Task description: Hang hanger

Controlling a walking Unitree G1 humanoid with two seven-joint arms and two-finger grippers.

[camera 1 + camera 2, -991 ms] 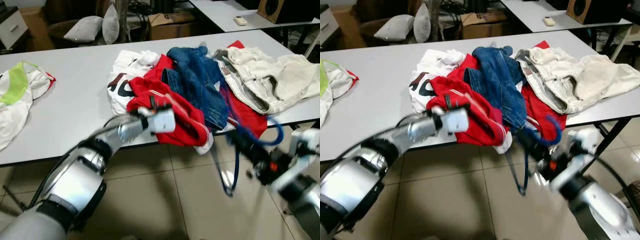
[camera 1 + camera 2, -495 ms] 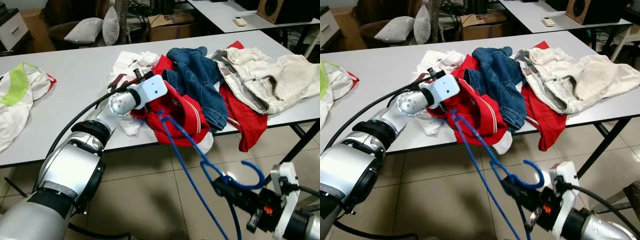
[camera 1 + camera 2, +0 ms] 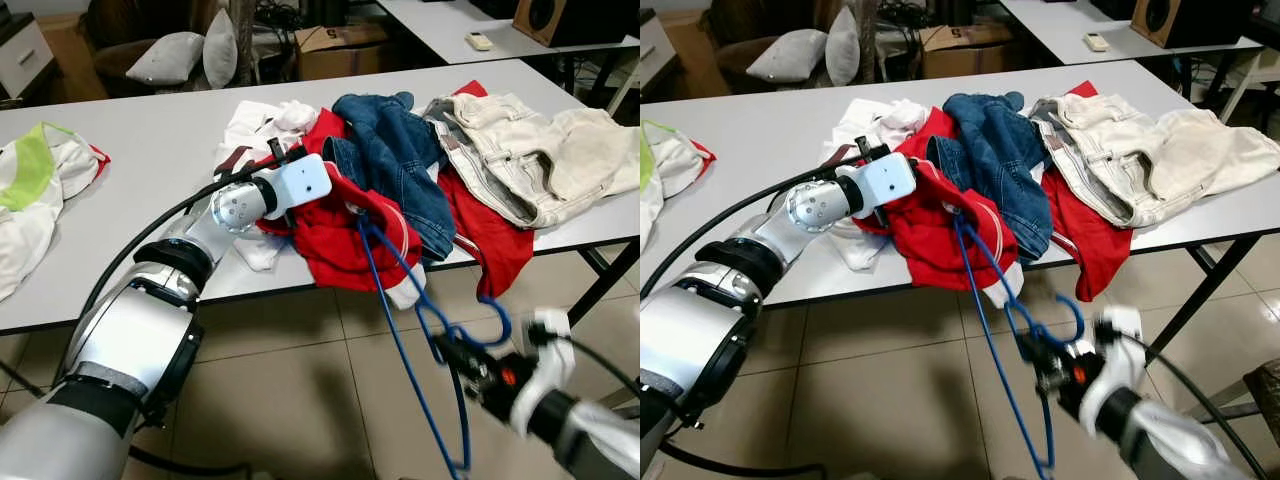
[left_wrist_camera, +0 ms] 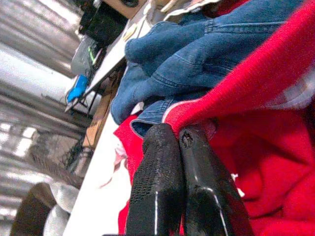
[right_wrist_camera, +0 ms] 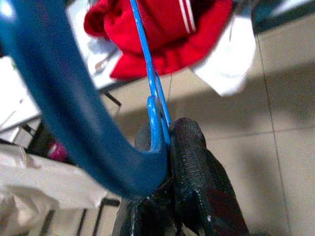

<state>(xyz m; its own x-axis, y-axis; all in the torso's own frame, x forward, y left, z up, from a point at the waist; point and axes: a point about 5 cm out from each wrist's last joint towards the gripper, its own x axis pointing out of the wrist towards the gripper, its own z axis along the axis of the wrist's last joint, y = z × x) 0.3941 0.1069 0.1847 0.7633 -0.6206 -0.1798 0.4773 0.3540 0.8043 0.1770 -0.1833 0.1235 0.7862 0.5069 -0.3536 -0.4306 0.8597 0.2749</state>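
1. The blue hanger [image 3: 400,300] is thin plastic with a curved hook; it hangs below the table [image 3: 140,200] edge, one arm poking into the red garment [image 3: 345,230].
2. The right gripper [image 5: 165,162] pinches it just under the hook; the right arm is motion-blurred in the head views.
3. The left gripper [image 4: 179,142] is clamped on red cloth.
4. Since half a second ago, the hanger's tip has slid further right along the garment.

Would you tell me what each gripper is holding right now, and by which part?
The right gripper holds the blue hanger just below its hook. The left gripper pinches an edge of the red garment.
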